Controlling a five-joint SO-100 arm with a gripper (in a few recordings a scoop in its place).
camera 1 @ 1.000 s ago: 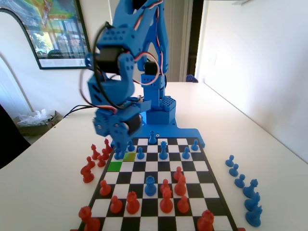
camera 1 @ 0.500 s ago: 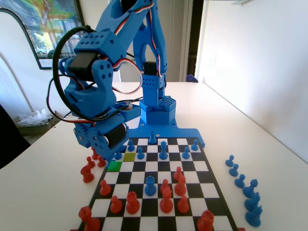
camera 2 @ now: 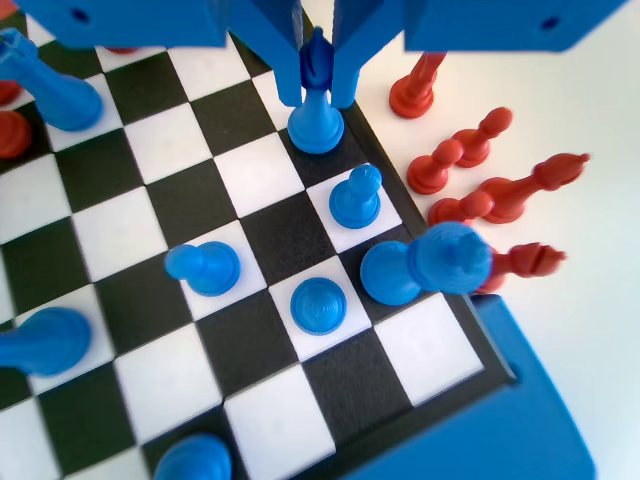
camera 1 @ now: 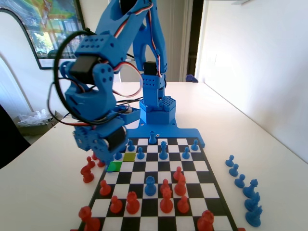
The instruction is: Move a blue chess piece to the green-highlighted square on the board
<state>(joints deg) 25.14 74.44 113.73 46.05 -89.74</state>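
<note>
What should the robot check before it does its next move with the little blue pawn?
1. Pawn between the jaws: ok. In the wrist view the blue chess piece sits between the two jaws of the gripper.
2. Grip firm: cannot tell. The jaws sit close on its head, but actual contact is unclear.
3. Pawn lifted off the board: cannot tell. Its base looks on or just above a square.
4. Target free: ok. The green-highlighted square has no other piece on it.
5. Neighbours clear: not ok. Another blue pawn stands on a nearby square, and red pieces stand just off the edge.
</note>
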